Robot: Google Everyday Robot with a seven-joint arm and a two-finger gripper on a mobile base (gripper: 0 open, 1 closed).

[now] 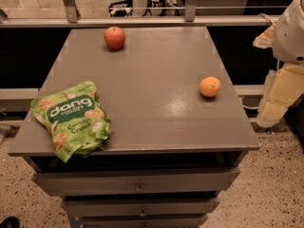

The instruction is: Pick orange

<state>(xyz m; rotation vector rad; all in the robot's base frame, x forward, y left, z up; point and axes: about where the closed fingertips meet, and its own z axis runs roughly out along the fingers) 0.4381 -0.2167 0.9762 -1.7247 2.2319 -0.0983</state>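
Observation:
The orange (210, 86) is a small round yellow-orange fruit with a tiny dark stem dot. It sits on the grey tabletop (152, 80) near the right edge. My gripper (281, 93) shows as pale yellowish parts under a white arm housing at the right edge of the view. It is beyond the table's right side, to the right of the orange and apart from it, and it holds nothing that I can see.
A larger red-orange apple (114, 37) sits at the back of the table, left of centre. A green snack bag (72, 118) lies at the front left and overhangs the front edge. Drawers (138, 188) are below the top. A rail runs behind the table.

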